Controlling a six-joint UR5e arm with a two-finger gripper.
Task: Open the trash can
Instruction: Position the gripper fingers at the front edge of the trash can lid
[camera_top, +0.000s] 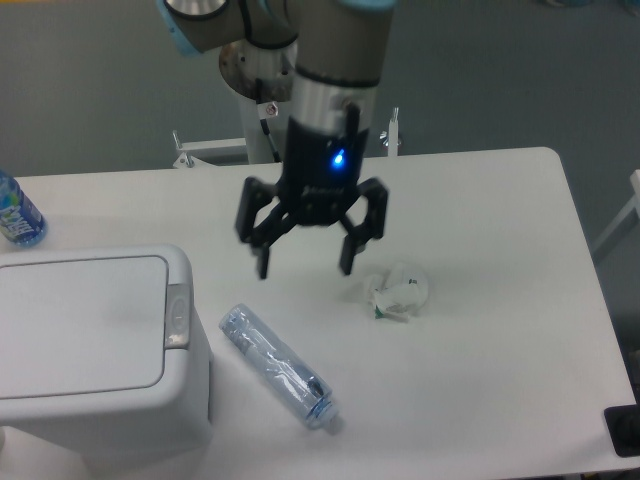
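I see trash can (95, 345) at lower left of table (500, 330): white smooth plastic, rounded corners, flat lid shut, grey latch (177, 316). Clear bottle (278, 367) lies beside it, crumpled wrapper (396, 291) to right. Gripper (305, 262) hangs above table, 2 fingers spread wide, holding nothing.

The scene is covered by a single fixed view, set high in front of the white table (480, 200) and angled steeply downward across it toward the grey floor behind. The table is seen at fairly close range: its far edge and right corner are included, while its left and near sides are cropped. Only the lower arm and its gripper (305, 265) are taken in from the top edge
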